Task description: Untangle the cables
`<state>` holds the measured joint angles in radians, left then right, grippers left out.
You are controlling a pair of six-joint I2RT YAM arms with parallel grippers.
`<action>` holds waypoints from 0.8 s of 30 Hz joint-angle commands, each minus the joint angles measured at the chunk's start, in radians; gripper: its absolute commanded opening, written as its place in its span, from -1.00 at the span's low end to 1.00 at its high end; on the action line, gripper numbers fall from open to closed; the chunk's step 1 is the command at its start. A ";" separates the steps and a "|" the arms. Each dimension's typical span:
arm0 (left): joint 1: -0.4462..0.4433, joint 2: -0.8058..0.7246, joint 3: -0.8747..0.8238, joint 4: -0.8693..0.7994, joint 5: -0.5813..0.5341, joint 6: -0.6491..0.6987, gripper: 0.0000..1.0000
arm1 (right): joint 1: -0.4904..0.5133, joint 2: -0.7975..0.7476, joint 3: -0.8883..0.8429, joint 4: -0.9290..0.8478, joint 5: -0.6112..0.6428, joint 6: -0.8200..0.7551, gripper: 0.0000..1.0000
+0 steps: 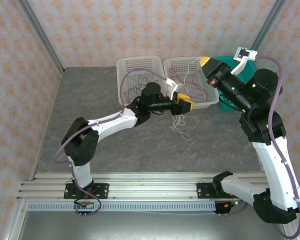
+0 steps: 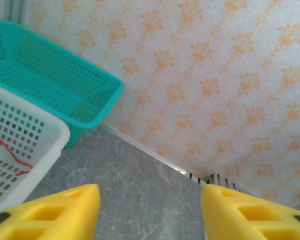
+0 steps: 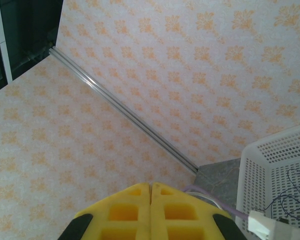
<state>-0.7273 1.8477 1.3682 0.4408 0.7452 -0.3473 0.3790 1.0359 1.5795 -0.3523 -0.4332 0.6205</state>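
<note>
White cable (image 1: 180,124) lies on the table (image 1: 115,145) beside the spread, empty left gripper (image 1: 188,103), red cable (image 1: 188,83) lies in the far basket (image 1: 182,59) by the pressed-together right gripper (image 1: 205,61), so untangling seems unfinished.

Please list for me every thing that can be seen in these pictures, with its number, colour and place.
table: one, grey, under everything
white baskets: two, white, side by side at the far middle of the table
teal basket: one, teal, right of the white baskets
red cable: one, red, in the right white basket
dark cable: one, dark, in the left white basket
white cable: number unclear, white, loose on the table in front of the right white basket
left gripper: one, yellow, open, at the near edge of the right white basket
right gripper: one, yellow, shut, raised at the far right corner of the right white basket
</note>
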 commanded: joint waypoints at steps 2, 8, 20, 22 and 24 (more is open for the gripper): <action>-0.013 0.050 0.009 0.046 -0.015 -0.044 -0.41 | -0.006 -0.003 0.061 0.029 0.063 0.025 -1.00; -0.031 0.134 -0.054 0.101 -0.085 -0.100 -0.92 | -0.011 0.005 0.138 -0.028 0.236 0.047 -1.00; -0.045 0.176 -0.193 0.156 -0.142 -0.109 -0.54 | -0.042 0.087 0.339 -0.063 0.340 0.038 -1.00; -0.047 0.179 -0.204 0.172 -0.147 -0.110 -0.46 | -0.045 0.119 0.387 -0.078 0.329 0.044 -1.00; -0.048 0.182 -0.208 0.183 -0.150 -0.113 -0.47 | -0.047 0.143 0.419 -0.095 0.318 0.049 -1.00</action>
<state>-0.7708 2.0377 1.1652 0.6022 0.6193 -0.4545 0.3393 1.1522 1.9526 -0.4755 -0.1219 0.6617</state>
